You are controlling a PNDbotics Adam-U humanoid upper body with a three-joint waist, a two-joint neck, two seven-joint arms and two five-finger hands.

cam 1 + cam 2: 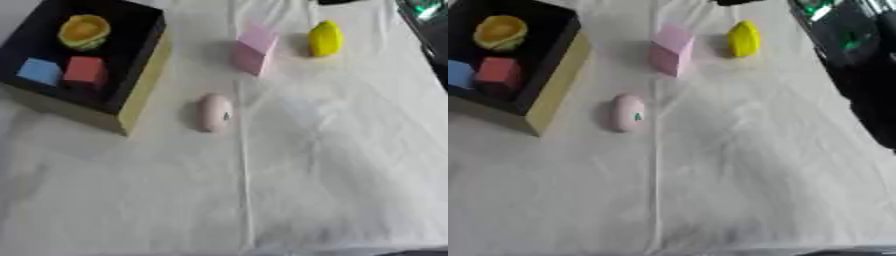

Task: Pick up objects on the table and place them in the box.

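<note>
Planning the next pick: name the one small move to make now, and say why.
Probably bring the right hand in toward the yellow object. It lies loose on the white cloth and nearest that hand, and the box already holds three items. The pink block and pale pink oval object sit farther away. The right hand shows.

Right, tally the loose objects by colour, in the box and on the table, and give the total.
Pink: 2, block and oval
Yellow: 2, table piece and boxed cup-shaped piece
Red: 1, cube
Blue: 1, block
Total: 6
</note>
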